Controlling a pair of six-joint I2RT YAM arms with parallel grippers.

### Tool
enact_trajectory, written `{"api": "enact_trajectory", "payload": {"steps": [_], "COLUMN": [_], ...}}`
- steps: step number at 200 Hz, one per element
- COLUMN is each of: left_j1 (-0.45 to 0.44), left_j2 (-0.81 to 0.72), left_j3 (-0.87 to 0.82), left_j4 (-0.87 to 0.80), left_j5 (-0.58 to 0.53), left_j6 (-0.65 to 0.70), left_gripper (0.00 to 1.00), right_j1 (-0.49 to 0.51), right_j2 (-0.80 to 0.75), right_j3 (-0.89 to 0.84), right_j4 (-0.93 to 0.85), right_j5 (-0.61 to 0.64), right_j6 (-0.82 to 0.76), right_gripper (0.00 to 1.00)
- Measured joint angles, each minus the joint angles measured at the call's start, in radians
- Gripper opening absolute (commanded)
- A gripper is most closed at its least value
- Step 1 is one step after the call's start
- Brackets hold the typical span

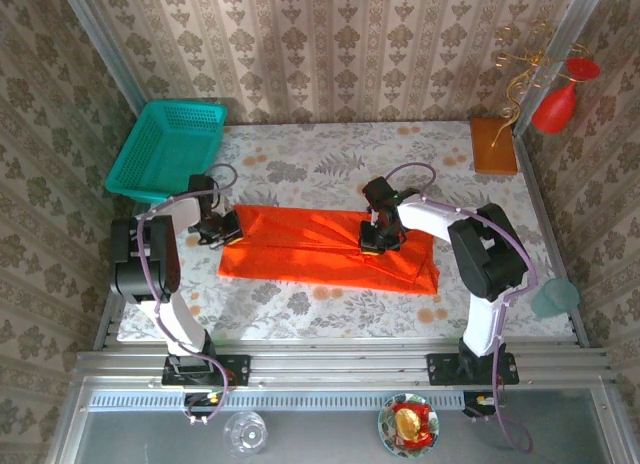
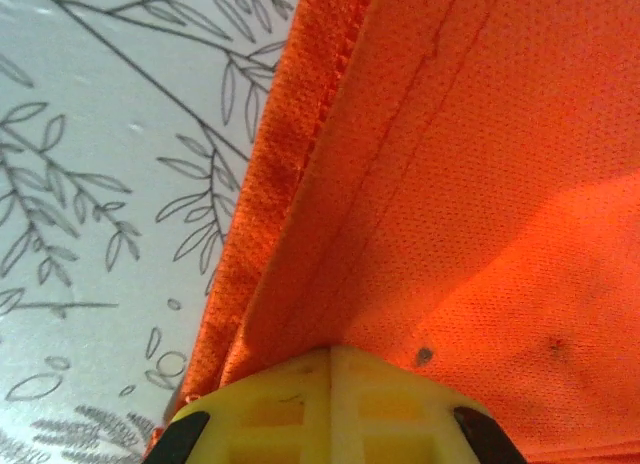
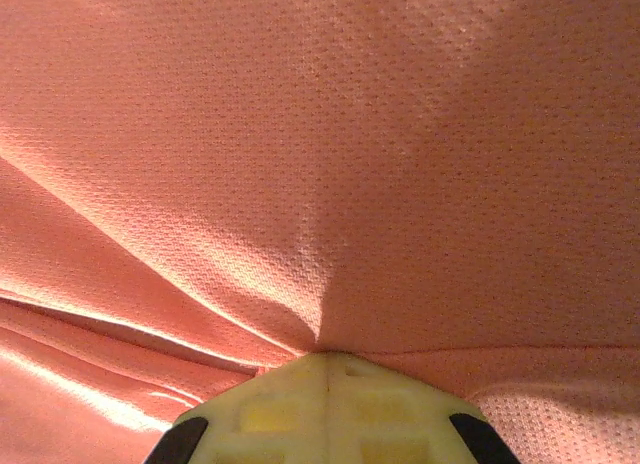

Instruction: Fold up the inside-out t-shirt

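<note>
Across the middle of the bench (image 1: 330,159) the inside-out t-shirt (image 1: 300,252) lies as a long flat band, its long axis running 9 to 3 o'clock. The left hand (image 1: 230,229) is pinched tight on the hem at the 9 o'clock end; the right hand (image 1: 380,236) is clamped on a pucker of cloth past centre toward 3 o'clock. Any fold along that axis likely starts from the left hand's end.

We have our left pincer (image 1: 228,228) clamped on the t-shirt's (image 1: 300,249) left edge, our right pincer (image 1: 373,240) pinching cloth just right of its middle.
</note>
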Motion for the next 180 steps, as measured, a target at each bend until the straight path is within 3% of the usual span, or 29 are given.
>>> {"api": "enact_trajectory", "payload": {"steps": [38, 78, 112, 154, 180], "left_j1": [0.010, 0.008, -0.023, -0.119, -0.129], "left_j2": [0.007, -0.031, -0.056, 0.000, 0.066], "left_j3": [0.009, 0.037, 0.115, 0.172, 0.175], "left_j4": [0.012, -0.025, -0.055, -0.074, -0.081], "left_j5": [0.000, -0.005, 0.006, 0.019, 0.016], "left_j6": [0.002, 0.013, 0.026, 0.040, 0.048], "left_gripper": [0.05, 0.06, 0.06, 0.05, 0.05], "right_j1": [0.000, 0.002, 0.002, -0.018, -0.040], "right_j2": [-0.032, -0.188, -0.300, -0.301, -0.298], "right_j3": [0.000, -0.027, -0.117, -0.214, -0.244], "right_j4": [-0.013, -0.050, -0.073, -0.076, -0.066], "right_j5": [0.002, 0.018, 0.053, 0.074, 0.074], "right_j6": [0.004, 0.022, 0.041, 0.060, 0.060], "right_gripper": [0.10, 0.32, 0.37, 0.40, 0.40]}}
